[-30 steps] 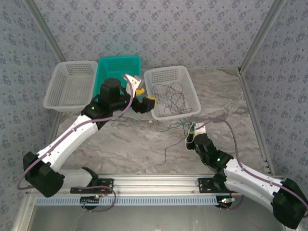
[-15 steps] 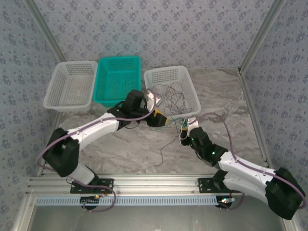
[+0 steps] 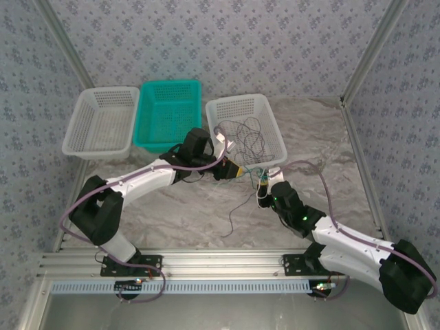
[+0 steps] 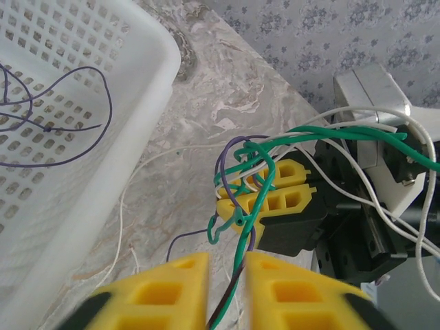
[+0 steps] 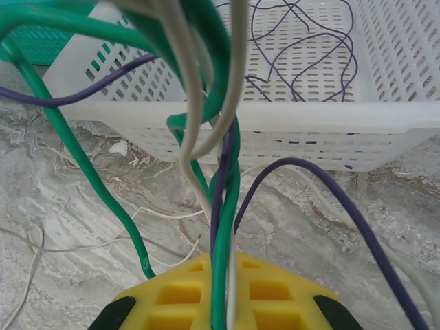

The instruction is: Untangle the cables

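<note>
A tangle of green, purple and cream cables (image 3: 251, 172) hangs just in front of the white basket (image 3: 280, 141). My right gripper (image 3: 262, 185) is shut on these cables; the green, purple and cream strands (image 5: 223, 179) run up out of its yellow fingers (image 5: 223, 265). My left gripper (image 3: 236, 172) faces it from the left. Its jaws (image 4: 228, 265) stand narrowly open, and a green and a purple strand (image 4: 237, 275) pass through the gap unpinched. The right gripper's yellow fingers (image 4: 268, 196) hold the knot just beyond. More purple cables (image 3: 244, 134) lie in the basket.
A teal basket (image 3: 168, 113) and a second white basket (image 3: 103, 120) stand at the back left. Loose wire tails (image 3: 237, 210) trail over the marble table towards the near edge. The white basket's wall (image 4: 103, 137) is close on the left gripper's left.
My left arm swung from over the teal basket down to the tangle beside the right gripper, and its jaws narrowed round two strands. The right gripper shifted slightly left, still shut.
</note>
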`<state>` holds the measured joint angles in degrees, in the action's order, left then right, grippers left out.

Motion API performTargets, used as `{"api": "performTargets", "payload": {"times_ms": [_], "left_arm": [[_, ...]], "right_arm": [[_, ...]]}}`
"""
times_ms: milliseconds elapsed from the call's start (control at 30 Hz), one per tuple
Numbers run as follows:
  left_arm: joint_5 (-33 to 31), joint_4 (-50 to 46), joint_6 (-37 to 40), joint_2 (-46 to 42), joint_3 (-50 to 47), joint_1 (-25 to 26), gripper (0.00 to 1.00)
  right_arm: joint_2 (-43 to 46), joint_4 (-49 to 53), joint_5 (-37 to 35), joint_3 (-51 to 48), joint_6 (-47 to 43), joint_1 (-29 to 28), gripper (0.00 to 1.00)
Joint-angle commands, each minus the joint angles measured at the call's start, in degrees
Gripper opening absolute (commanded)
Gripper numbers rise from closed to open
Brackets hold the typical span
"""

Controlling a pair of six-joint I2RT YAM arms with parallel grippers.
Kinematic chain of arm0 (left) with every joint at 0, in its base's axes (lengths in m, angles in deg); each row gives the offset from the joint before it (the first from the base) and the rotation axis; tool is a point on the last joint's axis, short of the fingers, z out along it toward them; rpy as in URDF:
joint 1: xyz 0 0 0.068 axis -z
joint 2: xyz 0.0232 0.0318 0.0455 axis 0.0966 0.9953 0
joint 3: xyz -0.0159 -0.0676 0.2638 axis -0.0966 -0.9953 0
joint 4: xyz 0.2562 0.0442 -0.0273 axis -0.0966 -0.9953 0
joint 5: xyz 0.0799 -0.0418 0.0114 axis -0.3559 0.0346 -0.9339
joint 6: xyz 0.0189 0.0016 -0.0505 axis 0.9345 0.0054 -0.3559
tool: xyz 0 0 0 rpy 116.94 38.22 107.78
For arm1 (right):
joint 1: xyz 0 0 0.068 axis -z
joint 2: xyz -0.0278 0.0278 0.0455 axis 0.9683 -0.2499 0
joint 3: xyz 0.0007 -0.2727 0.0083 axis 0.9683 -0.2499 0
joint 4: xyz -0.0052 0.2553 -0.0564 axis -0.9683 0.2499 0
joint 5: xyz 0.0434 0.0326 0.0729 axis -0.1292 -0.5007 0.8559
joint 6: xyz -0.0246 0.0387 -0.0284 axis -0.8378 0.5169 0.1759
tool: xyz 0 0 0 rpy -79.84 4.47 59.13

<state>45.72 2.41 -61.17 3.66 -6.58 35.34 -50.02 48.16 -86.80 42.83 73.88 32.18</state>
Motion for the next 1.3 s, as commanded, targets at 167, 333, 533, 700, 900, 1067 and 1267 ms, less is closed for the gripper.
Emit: {"api": "performTargets", "payload": {"times_ms": [167, 333, 533, 700, 900, 1067, 1267], "left_arm": [[3.17, 1.91, -0.72, 1.71, 0.25, -0.02, 0.33], [3.61, 1.38, -0.47, 2.53, 0.44, 0.07, 0.31], [2.93, 1.95, -0.61, 1.82, -0.15, 0.34, 0.08], [1.55, 2.94, -1.10, -0.49, -0.37, 0.25, 0.00], [1.24, 4.57, -3.26, -4.58, 1.10, 0.25, 0.00], [0.12, 5.40, -4.86, -9.29, 2.82, 0.22, 0.00], [-1.01, 5.41, -5.11, -14.25, 4.89, 0.70, 0.00]], "right_arm": [[-0.20, -1.44, -1.07, 1.76, 0.30, 0.31, 0.00], [0.03, -0.94, -1.97, 1.87, 0.35, 0.43, 0.00], [0.00, -0.70, -2.23, 1.75, 0.71, 0.68, 0.00], [-0.08, 0.15, -3.09, 1.49, 1.56, 0.72, 0.00], [-3.24, 2.80, -6.55, 0.22, 5.04, 0.98, 0.02], [-9.97, 4.88, -8.30, 0.07, 11.16, 1.30, 0.09], [-16.80, 6.39, -9.95, 2.01, 15.66, 1.26, 0.25]]}}
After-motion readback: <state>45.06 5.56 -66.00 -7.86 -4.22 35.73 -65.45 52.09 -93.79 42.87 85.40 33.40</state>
